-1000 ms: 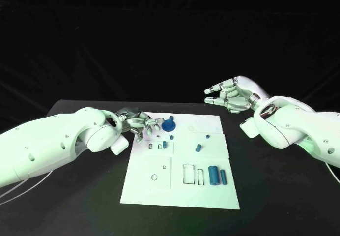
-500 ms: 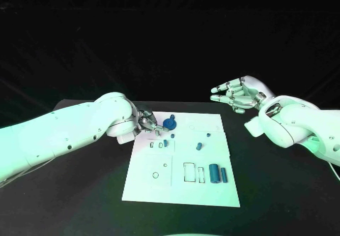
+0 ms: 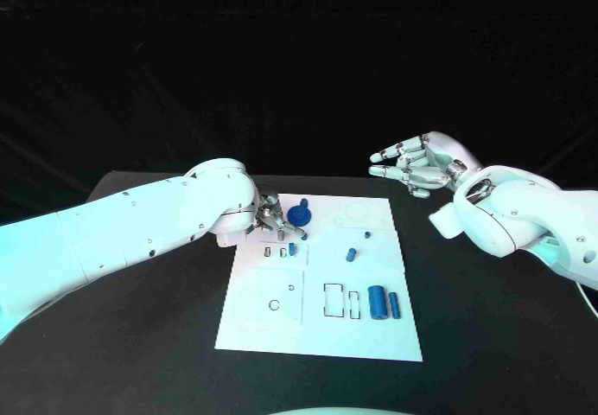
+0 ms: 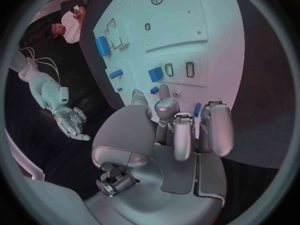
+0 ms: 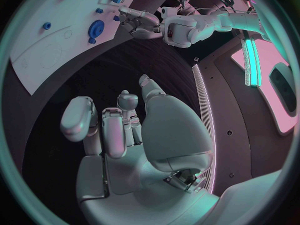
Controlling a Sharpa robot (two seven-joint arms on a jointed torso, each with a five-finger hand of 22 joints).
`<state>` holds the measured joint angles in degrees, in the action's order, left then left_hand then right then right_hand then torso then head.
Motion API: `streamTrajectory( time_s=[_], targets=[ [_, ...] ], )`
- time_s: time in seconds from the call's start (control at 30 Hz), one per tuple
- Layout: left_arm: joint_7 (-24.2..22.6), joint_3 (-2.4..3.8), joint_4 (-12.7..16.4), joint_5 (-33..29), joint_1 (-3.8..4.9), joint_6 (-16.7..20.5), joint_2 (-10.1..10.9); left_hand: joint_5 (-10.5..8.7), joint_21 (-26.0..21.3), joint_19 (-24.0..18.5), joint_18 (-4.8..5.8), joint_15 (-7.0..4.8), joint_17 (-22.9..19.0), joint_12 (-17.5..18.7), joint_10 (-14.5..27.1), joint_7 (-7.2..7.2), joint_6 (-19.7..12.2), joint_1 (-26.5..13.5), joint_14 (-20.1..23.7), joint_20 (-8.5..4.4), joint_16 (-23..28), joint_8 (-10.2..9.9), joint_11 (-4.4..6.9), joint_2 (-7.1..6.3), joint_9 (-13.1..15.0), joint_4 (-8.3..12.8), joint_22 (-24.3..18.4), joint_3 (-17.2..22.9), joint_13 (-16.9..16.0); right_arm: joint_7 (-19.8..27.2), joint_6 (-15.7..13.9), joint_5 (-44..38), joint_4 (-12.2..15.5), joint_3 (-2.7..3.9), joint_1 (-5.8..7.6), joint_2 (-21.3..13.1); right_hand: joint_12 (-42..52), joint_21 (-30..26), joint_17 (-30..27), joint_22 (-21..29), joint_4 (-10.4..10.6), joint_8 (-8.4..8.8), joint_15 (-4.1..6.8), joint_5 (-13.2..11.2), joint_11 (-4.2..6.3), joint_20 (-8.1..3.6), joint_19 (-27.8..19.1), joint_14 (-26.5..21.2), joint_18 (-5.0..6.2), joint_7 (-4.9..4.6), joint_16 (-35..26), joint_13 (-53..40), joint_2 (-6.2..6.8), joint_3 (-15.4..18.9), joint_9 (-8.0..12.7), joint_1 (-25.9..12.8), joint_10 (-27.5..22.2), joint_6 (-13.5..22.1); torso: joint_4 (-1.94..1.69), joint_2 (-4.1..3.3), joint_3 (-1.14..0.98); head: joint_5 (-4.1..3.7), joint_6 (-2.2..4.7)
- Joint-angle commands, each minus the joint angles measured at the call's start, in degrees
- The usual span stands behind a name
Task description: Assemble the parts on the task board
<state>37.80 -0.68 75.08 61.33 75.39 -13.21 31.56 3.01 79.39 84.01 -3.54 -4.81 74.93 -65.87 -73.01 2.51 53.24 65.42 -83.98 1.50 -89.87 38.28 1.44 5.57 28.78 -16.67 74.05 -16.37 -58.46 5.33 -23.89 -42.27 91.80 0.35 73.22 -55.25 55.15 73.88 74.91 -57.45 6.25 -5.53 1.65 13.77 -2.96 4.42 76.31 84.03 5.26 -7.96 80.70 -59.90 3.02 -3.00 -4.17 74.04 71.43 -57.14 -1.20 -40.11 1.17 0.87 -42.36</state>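
**Inspector:** Where the black table (image 3: 149,346) filled the head view, the white task board (image 3: 327,333) lay at its middle, long axis running away from the robot. No brand, label or legible writing could be made out on it; only dark outlined recesses showed.

**Clerk:** And the arms?

**Inspector:** The left arm (image 3: 124,233) reached in to the board's far left corner. The left hand (image 3: 272,216) hung over that corner, its fingers curled downward just beside the round blue part (image 3: 299,217). Whether they gripped anything, I could not tell. The right hand (image 3: 415,164) was raised off the board, beyond its far right corner, fingers apart and holding nothing.

**Clerk:** The parts?

**Inspector:** Two large blue cylinders (image 3: 383,304) lay side by side near the board's right edge, long axes parallel to the board's length. A smaller blue peg (image 3: 350,255) lay mid-board, tilted slightly off that line. A small blue block (image 3: 292,249) sat beside the outlined slots. A tiny blue piece (image 3: 368,234) lay apart, toward the far right.
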Motion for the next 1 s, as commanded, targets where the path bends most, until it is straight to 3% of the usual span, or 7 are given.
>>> streamTrajectory(
  time_s=[0.03, 0.57, 0.83, 0.97, 1.0],
  targets=[
    [1.20, -0.04, -0.48, 2.25, 0.06, -4.57, -0.61, -0.31, 0.28, 1.81, 0.52, -0.34, 15.07, -0.26, -0.36, -0.12, -0.44, -0.51, -6.02, -0.53, -0.13, 0.32, 0.15, 0.08, 0.21, -0.05, 0.11, -0.45, -0.06, -0.39, 0.73, -1.56, 0.02, 0.00, 0.00, 0.10, -0.37, -0.27, 0.44, 0.05, -0.13, -0.21, -0.12, 0.11, 0.11, 0.06, -0.43, 2.78, 0.92, 0.10, -0.34, 0.05, 0.06, 0.35, 0.06, -0.37, -0.36, 0.00, 0.06, -0.02, 0.00, 0.08, -0.23],
    [1.44, -0.18, -2.50, 2.46, -0.04, -6.76, -2.59, -0.12, 0.64, 1.79, 0.59, -0.36, 15.07, -0.69, -0.40, -0.20, -0.98, 1.13, -6.02, -0.58, -0.13, 1.12, 0.20, 1.18, 1.40, 0.36, 0.69, -0.41, -0.60, -0.63, 0.96, -1.99, -0.22, -0.03, 0.00, 0.29, -0.39, -0.31, 0.38, 0.11, -0.12, -0.21, -0.12, 0.13, 0.12, 0.05, -0.45, 2.77, 0.93, 0.11, -0.39, 0.08, 0.04, 0.41, 0.07, -0.33, -0.39, 0.02, -0.01, -0.04, 0.05, 0.16, -0.90],
    [1.31, -0.28, -3.14, 2.28, -0.19, -7.12, -3.26, 1.47, 0.98, 1.81, 0.65, -0.34, 15.07, -1.08, -0.51, -0.24, -1.41, 3.10, -6.02, -0.49, -0.13, 1.87, 0.22, 1.70, 2.71, 0.40, 1.29, 0.87, -1.08, -0.67, 1.10, -2.01, -0.36, -0.08, 0.00, 0.44, -0.37, -0.35, 0.39, 0.17, -0.10, -0.22, -0.11, 0.18, 0.12, 0.05, -0.47, 2.78, 0.94, 0.11, -0.39, 0.07, 0.01, 0.45, 0.07, -0.32, -0.39, 0.03, 0.05, -0.05, 0.01, 0.09, -1.07],
    [1.25, -0.31, -3.27, 2.12, -0.24, -7.33, -3.45, 1.65, 1.07, 1.76, 0.66, -0.38, 15.07, -1.21, -0.54, -0.33, -1.70, 3.47, -6.02, -0.51, -0.13, 2.15, 0.28, 0.96, 3.50, 0.11, 1.51, 3.52, -1.29, -0.70, 1.17, -2.04, -0.41, -0.10, -0.01, 0.52, -0.33, -0.37, 0.41, 0.17, -0.09, -0.24, -0.10, 0.38, 0.14, 0.04, -0.44, 2.79, 0.94, 0.13, -0.39, 0.06, -0.07, 0.52, 0.08, -0.22, -0.39, 0.04, 0.01, -0.05, 0.00, 0.06, -1.24],
    [1.24, -0.32, -3.31, 2.08, -0.25, -7.37, -3.51, 1.62, 1.10, 1.74, 0.67, -0.41, 15.07, -1.24, -0.54, -0.31, -1.82, 3.25, -6.02, -0.53, -0.13, 2.21, 0.31, 0.25, 3.83, -0.04, 1.61, 5.09, -1.35, -0.71, 1.19, -2.06, -0.42, -0.10, -0.01, 0.54, -0.32, -0.38, 0.42, 0.17, -0.09, -0.24, -0.09, 0.42, 0.14, 0.03, -0.44, 2.79, 0.94, 0.13, -0.39, 0.06, -0.09, 0.54, 0.08, -0.21, -0.39, 0.04, 0.01, -0.05, 0.00, 0.06, -1.24]
  ],
)
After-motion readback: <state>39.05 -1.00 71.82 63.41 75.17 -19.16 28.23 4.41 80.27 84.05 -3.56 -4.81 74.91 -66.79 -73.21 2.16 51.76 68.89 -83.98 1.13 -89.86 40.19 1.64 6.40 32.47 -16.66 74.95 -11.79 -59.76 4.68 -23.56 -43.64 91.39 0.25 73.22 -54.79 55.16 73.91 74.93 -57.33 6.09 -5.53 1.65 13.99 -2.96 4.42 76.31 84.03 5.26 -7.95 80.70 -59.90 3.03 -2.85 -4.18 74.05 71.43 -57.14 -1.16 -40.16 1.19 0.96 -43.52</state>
